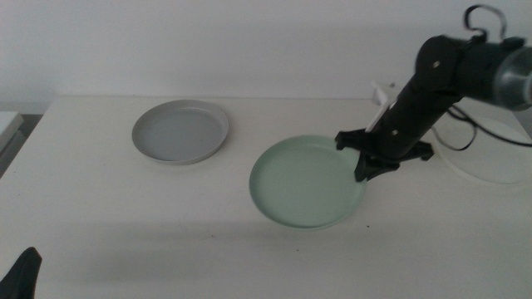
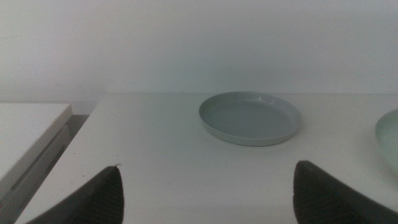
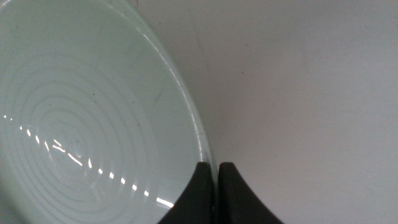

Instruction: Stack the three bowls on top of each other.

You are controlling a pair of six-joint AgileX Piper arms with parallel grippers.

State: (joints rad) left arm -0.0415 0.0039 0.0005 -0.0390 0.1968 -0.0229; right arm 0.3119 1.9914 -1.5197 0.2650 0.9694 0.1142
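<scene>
The pale mint green bowl (image 1: 303,183) hangs slightly above the table's middle, casting a shadow under its near edge. My right gripper (image 1: 363,159) is shut on its right rim; the right wrist view shows the jaws (image 3: 216,167) pinching the bowl's rim (image 3: 202,140). The grey bowl (image 1: 180,131) rests on the table at the back left, apart from the green one, and also shows in the left wrist view (image 2: 250,117). The white bowl (image 1: 490,170) lies faintly visible at the far right, partly behind the right arm. My left gripper (image 1: 21,274) waits open at the bottom-left corner.
The white table (image 1: 125,232) ends at its left edge, where a lower white surface (image 2: 28,134) stands beside it. A black cable (image 1: 465,137) trails near the right arm, over the white bowl.
</scene>
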